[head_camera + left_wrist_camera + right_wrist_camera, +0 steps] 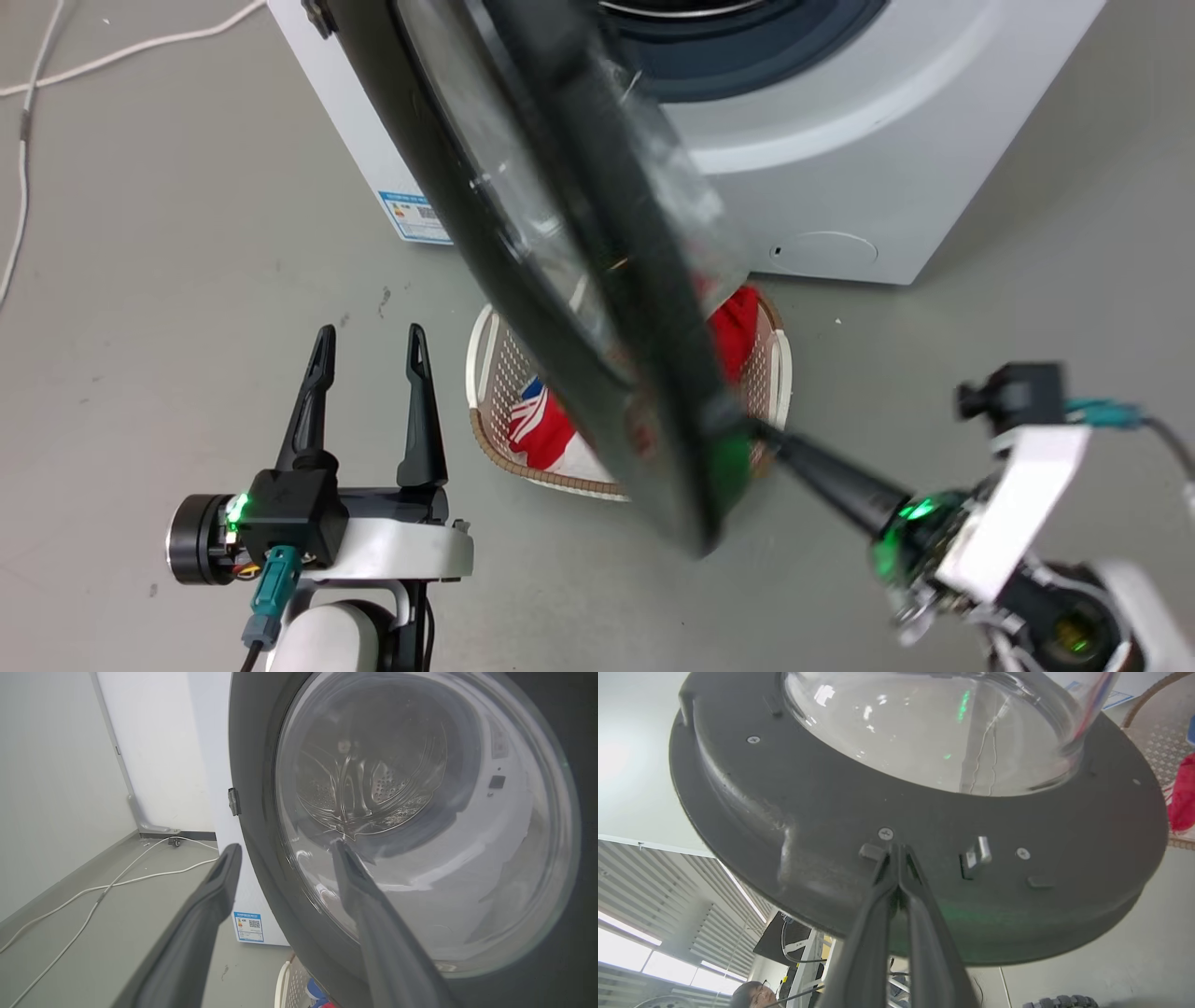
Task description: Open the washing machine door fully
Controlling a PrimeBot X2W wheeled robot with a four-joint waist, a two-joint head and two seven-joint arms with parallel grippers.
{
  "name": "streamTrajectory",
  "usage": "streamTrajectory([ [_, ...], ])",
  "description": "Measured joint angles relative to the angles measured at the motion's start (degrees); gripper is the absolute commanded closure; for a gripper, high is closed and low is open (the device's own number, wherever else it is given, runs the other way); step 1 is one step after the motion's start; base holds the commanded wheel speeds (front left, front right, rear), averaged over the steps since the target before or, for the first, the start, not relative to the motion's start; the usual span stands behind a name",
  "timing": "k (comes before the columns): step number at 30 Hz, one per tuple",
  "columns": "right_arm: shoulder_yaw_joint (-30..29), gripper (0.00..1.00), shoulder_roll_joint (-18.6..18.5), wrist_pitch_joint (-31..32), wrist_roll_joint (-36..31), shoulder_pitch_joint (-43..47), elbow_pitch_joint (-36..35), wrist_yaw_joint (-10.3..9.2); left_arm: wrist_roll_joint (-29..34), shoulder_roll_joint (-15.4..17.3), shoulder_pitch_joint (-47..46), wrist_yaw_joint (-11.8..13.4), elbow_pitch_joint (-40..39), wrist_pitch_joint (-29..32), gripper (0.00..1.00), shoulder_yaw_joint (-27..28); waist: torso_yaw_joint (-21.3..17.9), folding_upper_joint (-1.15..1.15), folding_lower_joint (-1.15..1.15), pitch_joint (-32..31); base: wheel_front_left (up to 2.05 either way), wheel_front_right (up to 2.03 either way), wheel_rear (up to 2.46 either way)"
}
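The closed right hand (894, 851) bears tip-first on the inner rim of the large round glossy black washing machine door (644, 308); slippage could release it. Beside the door, the left hand (369, 338) is open.

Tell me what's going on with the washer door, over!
Left hand open, touching nothing. Right hand shut, tips against inner rim of washing machine door. Door partly open. Laundry basket beneath it.

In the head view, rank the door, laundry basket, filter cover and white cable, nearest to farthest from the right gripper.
1. The washing machine door: the right gripper touches its lower edge.
2. The laundry basket: just beneath the door.
3. The filter cover: low on the front of the machine.
4. The white cable: far upper left.
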Motion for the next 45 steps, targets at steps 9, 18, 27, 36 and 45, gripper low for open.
streamTrajectory([
  [9,5.77,1.0,3.14,1.21,-0.48,2.48,1.43,0.0,0.21,0.01,1.11,-0.01,0.34,0.0,0.0,0.45,0.13,0.0,0.0,-1.94,0.0,0.0,0.0],
  [18,3.53,1.0,4.12,-5.78,-2.23,7.06,0.35,0.0,0.22,0.01,3.82,0.0,1.31,0.0,0.0,1.13,-0.19,0.0,0.0,-5.79,0.0,0.0,0.0],
  [27,-2.26,0.0,2.44,-30.16,-17.81,9.48,-4.41,0.0,0.64,0.0,7.45,-0.23,1.92,0.0,0.0,2.56,-1.67,0.0,0.0,-11.22,0.0,0.0,0.0],
  [36,-6.41,0.0,-0.07,-48.01,-47.49,9.44,2.19,0.01,0.87,0.01,9.89,-0.65,2.1,0.0,0.0,3.28,-2.94,0.0,0.0,-14.5,0.0,0.0,0.0],
  [45,-16.92,0.0,8.21,-48.22,-78.71,11.36,-2.59,0.09,1.14,-0.02,10.98,-0.75,2.08,0.0,0.0,3.72,-3.25,0.0,0.0,-15.47,0.0,0.0,0.0],
])
